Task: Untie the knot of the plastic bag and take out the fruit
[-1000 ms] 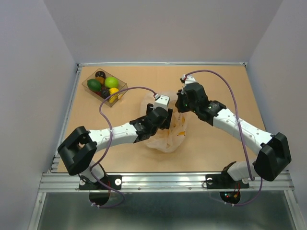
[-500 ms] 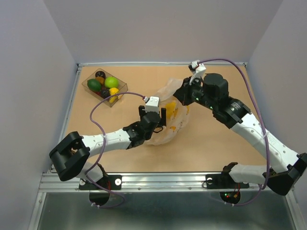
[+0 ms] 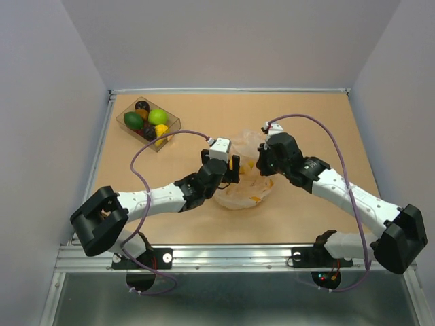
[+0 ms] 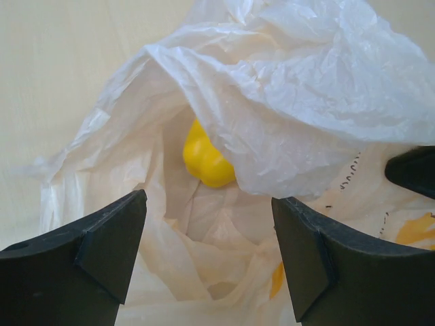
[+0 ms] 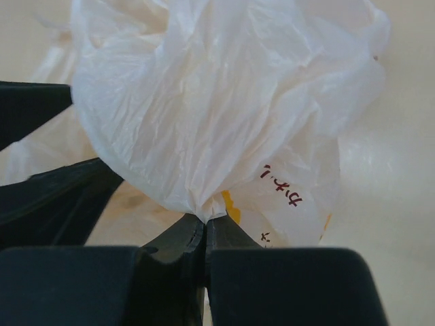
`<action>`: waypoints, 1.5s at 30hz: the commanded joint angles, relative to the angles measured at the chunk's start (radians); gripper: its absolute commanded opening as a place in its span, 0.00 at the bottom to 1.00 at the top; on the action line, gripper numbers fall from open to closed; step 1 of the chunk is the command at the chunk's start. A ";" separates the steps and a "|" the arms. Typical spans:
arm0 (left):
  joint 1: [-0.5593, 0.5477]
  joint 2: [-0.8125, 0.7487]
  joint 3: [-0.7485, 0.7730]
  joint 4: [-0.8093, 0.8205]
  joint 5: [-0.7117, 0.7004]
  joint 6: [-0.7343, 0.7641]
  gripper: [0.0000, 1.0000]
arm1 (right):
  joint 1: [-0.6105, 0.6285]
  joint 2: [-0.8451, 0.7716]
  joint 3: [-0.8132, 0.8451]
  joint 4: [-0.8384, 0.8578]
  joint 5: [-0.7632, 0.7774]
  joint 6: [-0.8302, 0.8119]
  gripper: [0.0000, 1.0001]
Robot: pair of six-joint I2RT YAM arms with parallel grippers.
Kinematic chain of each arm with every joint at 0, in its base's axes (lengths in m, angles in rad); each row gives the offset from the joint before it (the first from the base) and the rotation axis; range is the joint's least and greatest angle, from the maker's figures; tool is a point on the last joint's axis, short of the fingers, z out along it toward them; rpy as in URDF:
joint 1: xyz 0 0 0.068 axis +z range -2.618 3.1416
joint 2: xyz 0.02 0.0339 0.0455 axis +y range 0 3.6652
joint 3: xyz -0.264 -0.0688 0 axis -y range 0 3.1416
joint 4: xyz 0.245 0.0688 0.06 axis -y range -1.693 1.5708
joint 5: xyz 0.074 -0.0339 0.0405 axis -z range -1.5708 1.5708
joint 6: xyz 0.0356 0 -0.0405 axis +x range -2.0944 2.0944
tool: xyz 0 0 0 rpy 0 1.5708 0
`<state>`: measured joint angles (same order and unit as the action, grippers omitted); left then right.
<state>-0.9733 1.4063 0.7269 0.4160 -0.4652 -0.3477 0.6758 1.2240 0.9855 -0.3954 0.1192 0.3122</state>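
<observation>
The plastic bag lies crumpled at the table's middle, cream-white with orange-yellow print. My right gripper is shut on a pinch of the bag's upper film and holds it up; in the top view the right gripper is at the bag's far right side. My left gripper is open, its jaws on either side of the bag's open mouth, and it shows at the bag's far left side in the top view. A yellow fruit sits inside the bag. No knot shows.
A clear rectangular tray stands at the back left, holding a bright green fruit, a dark green one, a yellow one and a black round piece. Walls enclose the table on three sides.
My right gripper lifted the bag toward the back, then came down and nearer with the film still pinched. My left gripper shifted slightly and now faces the bag's open mouth.
</observation>
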 commanded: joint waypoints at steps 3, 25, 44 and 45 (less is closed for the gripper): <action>-0.002 0.029 0.020 0.053 0.077 0.070 0.86 | -0.021 -0.018 -0.080 0.058 0.244 0.117 0.01; 0.047 0.397 0.408 -0.089 0.025 0.150 0.94 | -0.166 0.213 -0.110 0.115 0.093 0.235 0.01; 0.148 0.612 0.523 -0.063 0.217 0.213 0.93 | -0.163 0.198 -0.173 0.179 -0.113 0.163 0.01; 0.154 0.620 0.523 -0.065 0.224 0.213 0.92 | -0.165 0.195 -0.173 0.181 -0.115 0.162 0.01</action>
<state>-0.8425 2.0129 1.2034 0.3328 -0.2890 -0.1558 0.5117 1.4406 0.8307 -0.2592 0.0460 0.4934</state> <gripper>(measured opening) 0.942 0.016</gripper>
